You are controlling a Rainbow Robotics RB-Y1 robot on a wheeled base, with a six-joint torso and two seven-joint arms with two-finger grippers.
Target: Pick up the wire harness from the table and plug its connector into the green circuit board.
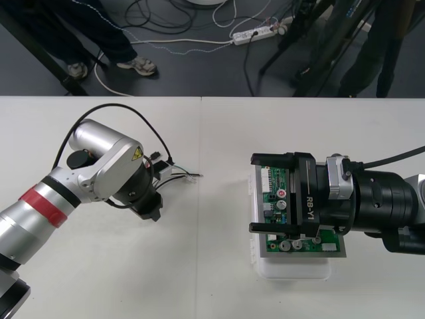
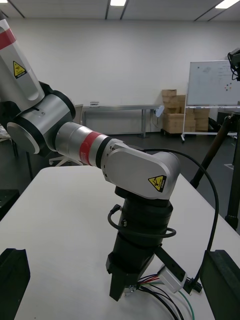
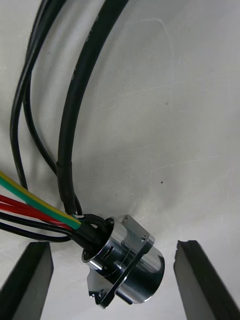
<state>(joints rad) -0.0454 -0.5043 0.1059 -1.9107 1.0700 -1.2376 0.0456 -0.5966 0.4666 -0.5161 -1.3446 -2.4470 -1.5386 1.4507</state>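
Bare table (image 1: 212,226) between left tool (image 1: 150,210) and board (image 1: 273,184); right tool (image 1: 252,194) over board.

- The socket (image 3: 127,265) is shiny silver metal, smooth like a mirror.
- The wires (image 3: 35,200) have smooth plastic skins, a little glossy: red, green, yellow and black.
- The table (image 1: 199,266) is pale, smooth and dull, with faint scratches.
- The left gripper (image 3: 111,247) has black fingers (image 3: 30,280) that look dull and a bit rough.
- The left arm (image 1: 109,163), left of the circuit board (image 1: 273,198), is smooth silver metal with a soft shine.
- The circuit board is green and a bit glossy; its base (image 1: 292,269) is smooth white plastic.
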